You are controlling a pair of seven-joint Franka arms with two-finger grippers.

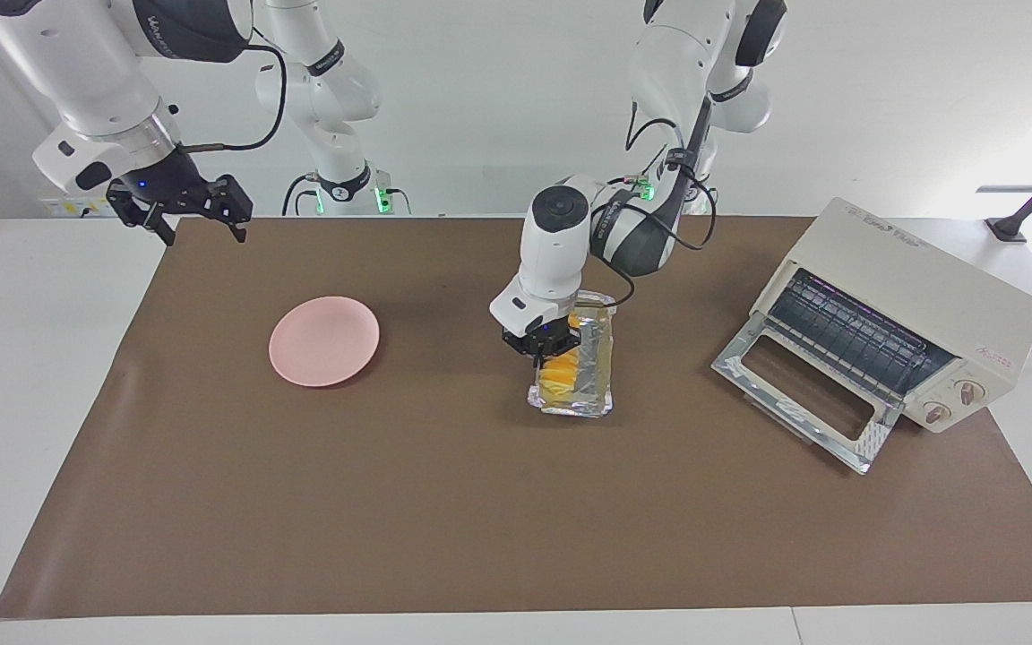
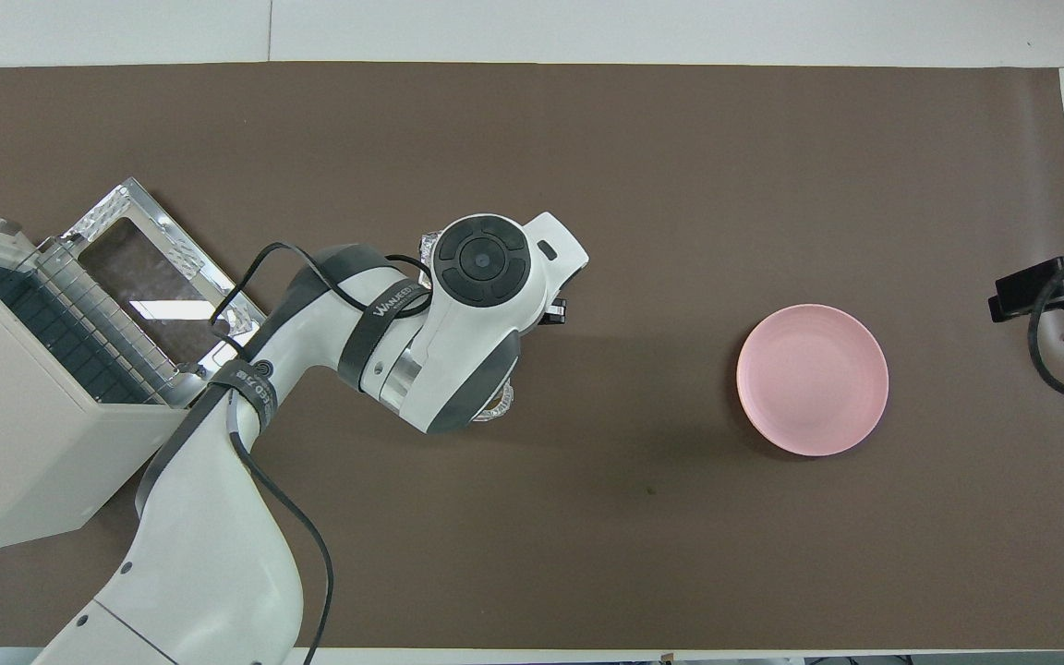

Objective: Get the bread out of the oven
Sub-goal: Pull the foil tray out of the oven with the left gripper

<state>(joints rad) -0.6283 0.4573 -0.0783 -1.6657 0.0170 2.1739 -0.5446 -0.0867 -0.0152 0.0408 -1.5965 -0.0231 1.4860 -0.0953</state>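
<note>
The cream-white oven [image 1: 915,300] stands at the left arm's end of the table with its glass door [image 1: 803,385] dropped open and its wire rack bare. It also shows in the overhead view [image 2: 24,434]. The orange-yellow bread [image 1: 561,372] lies in a crinkled foil tray [image 1: 595,358] on the brown mat, between the oven and the pink plate. My left gripper [image 1: 543,356] is low, shut on the rim of the foil tray. In the overhead view the left arm hides the bread; only scraps of the foil tray [image 2: 497,406] show. My right gripper [image 1: 183,217] is open and empty, raised over the mat's edge.
A pink plate [image 1: 324,340] lies empty on the mat toward the right arm's end, also in the overhead view [image 2: 813,379]. The brown mat [image 1: 480,520] covers most of the white table. The right arm waits.
</note>
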